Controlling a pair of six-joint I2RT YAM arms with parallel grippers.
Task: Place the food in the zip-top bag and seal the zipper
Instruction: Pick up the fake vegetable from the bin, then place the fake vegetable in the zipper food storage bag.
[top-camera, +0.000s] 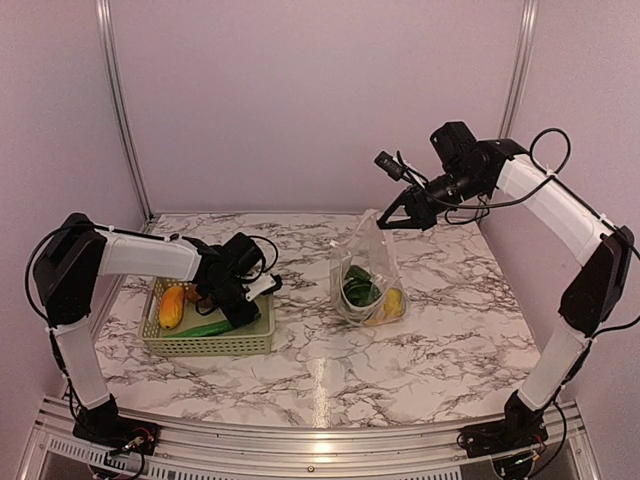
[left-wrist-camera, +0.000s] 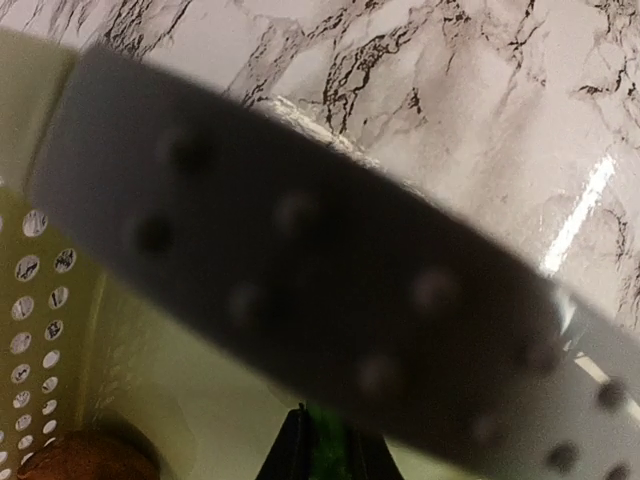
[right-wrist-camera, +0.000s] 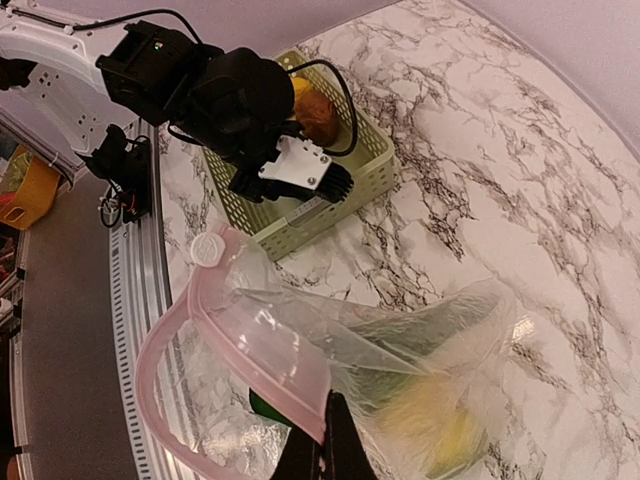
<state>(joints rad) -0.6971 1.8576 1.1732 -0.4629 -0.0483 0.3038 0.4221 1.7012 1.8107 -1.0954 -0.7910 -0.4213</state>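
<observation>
The zip-top bag (top-camera: 367, 280) stands mid-table with its mouth open, and green and yellow food (top-camera: 372, 295) lies inside. My right gripper (top-camera: 386, 219) is shut on the bag's top edge and holds it up. In the right wrist view the gripper (right-wrist-camera: 327, 452) pinches the pink zipper strip (right-wrist-camera: 262, 370), whose white slider (right-wrist-camera: 210, 247) sits at one end. My left gripper (top-camera: 240, 308) is down in the pale green basket (top-camera: 215, 346), beside the dark green cucumber (top-camera: 205, 328). In the left wrist view its fingers (left-wrist-camera: 290, 455) close on a green piece (left-wrist-camera: 324, 455).
The basket also holds a yellow-orange fruit (top-camera: 172, 306) and a brown potato-like lump (left-wrist-camera: 85, 460). The basket's rim (left-wrist-camera: 300, 290) fills the left wrist view, blurred and close. Purple walls enclose the table on three sides, and a metal rail (top-camera: 300, 440) runs along the near edge.
</observation>
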